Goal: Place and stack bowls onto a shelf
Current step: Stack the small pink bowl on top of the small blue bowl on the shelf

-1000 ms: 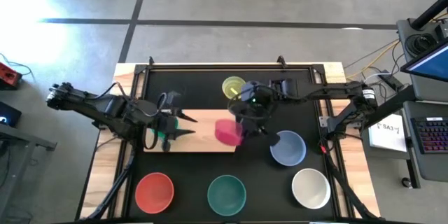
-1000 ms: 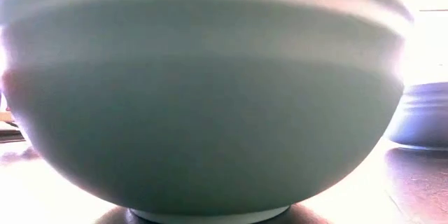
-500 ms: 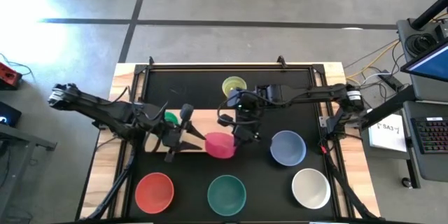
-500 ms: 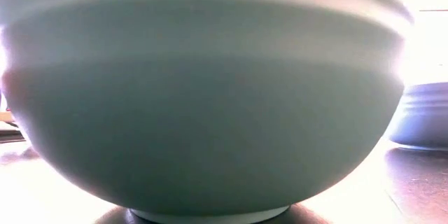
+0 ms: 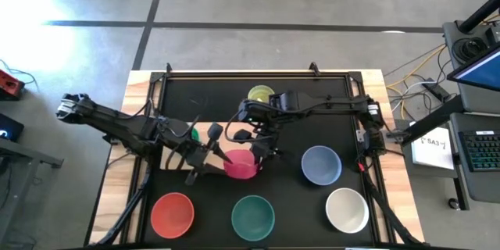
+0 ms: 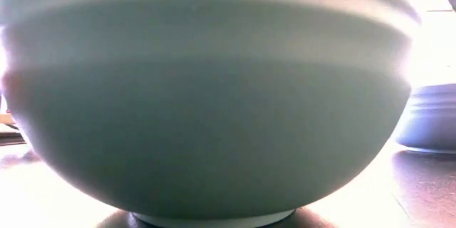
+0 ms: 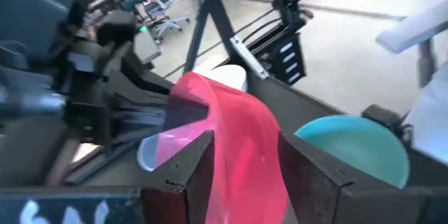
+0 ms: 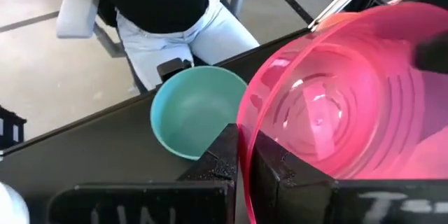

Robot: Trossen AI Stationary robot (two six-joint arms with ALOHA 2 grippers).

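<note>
The magenta bowl (image 5: 241, 164) hangs tilted over the near right corner of the light-wood shelf (image 5: 173, 161). My right gripper (image 5: 258, 147) is shut on it. My left gripper (image 5: 216, 155) is open, and its two fingers stand on either side of the magenta bowl (image 7: 245, 147). The green bowl (image 5: 191, 133) sits on the shelf behind the left gripper, partly hidden by the arm. The yellow bowl (image 5: 261, 94) stands on the black tabletop beyond the shelf. The teal bowl shows. My right gripper pinches the magenta bowl's rim (image 8: 242, 136), one finger inside the bowl and one outside. The bowl is tilted, its opening turned toward this arm's wrist. My left gripper: I cannot tell whether its fingers (image 7: 192, 171) touch the bowl's outer wall between them.
The red bowl (image 5: 172, 213), the teal bowl (image 5: 253, 216) and the white bowl (image 5: 347, 209) stand in a row along the near edge, and the pale blue bowl (image 5: 321, 164) is right of the shelf. A seated person (image 8: 168, 7) is beyond the table.
My right gripper has carried the magenta bowl from the shelf's right end toward the near edge and left, tipping it. My left gripper has moved right along the shelf, away from the green bowl, until its fingers flank the magenta bowl.
</note>
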